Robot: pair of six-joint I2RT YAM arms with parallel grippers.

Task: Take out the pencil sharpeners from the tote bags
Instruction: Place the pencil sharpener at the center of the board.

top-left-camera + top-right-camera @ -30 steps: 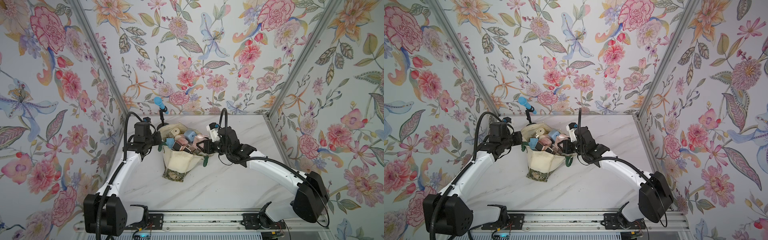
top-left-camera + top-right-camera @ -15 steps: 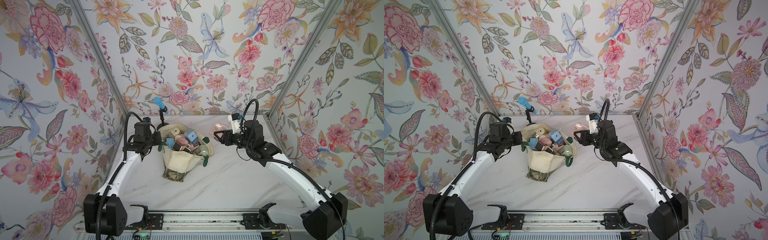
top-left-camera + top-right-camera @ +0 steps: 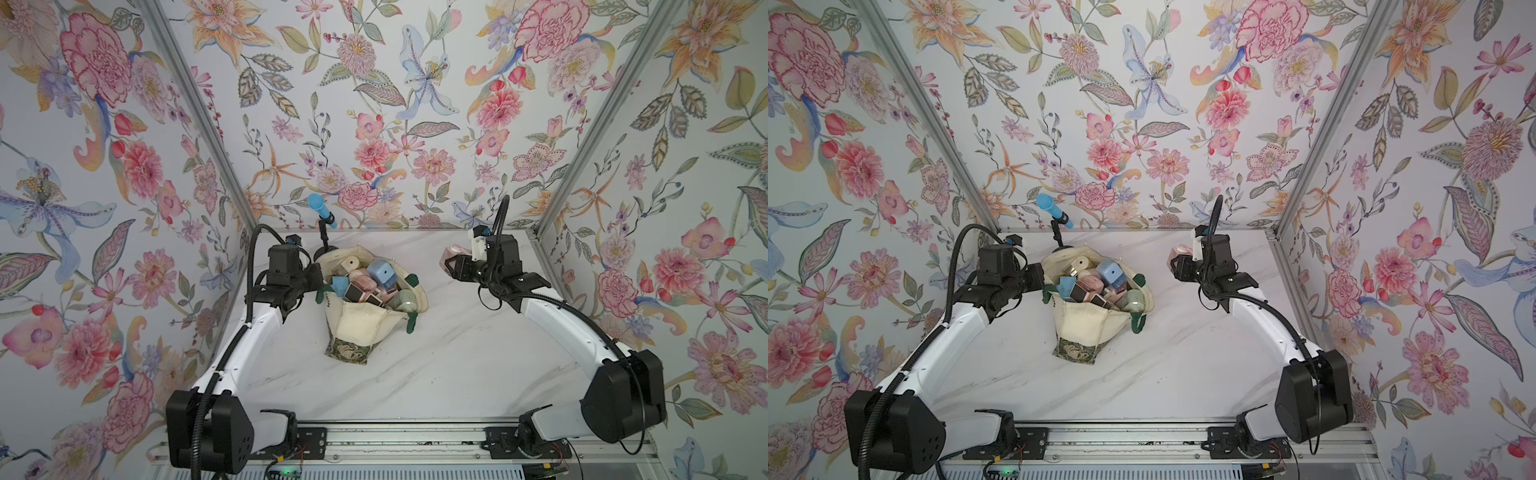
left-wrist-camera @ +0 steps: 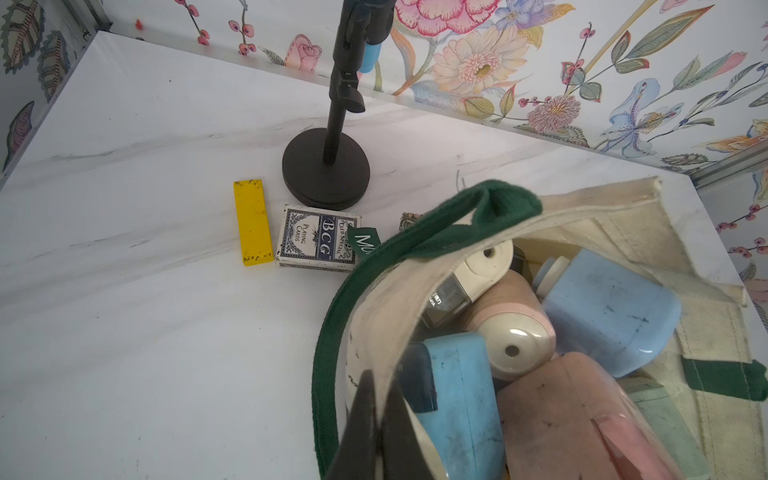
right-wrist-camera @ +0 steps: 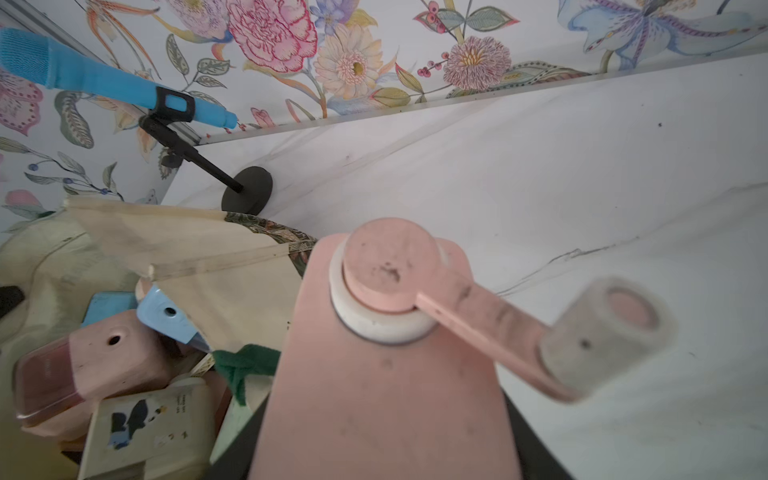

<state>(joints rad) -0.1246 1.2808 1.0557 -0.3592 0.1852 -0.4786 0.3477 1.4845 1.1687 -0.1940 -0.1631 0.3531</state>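
Tote in shut left claw, pink sharpener in right claw ("BCG" deck nearby)

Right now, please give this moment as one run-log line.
left fingers: shut on tote rim | right fingers: shut on pink sharpener, held clear of tote | other sharpeners: in tote

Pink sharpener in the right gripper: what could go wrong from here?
1. The pink sharpener sits in the right gripper with its crank sticking out; set down crank-first, it may tip.
2. The left gripper pinches the rim of the tote bag; if that slips, the piled sharpeners may spill.
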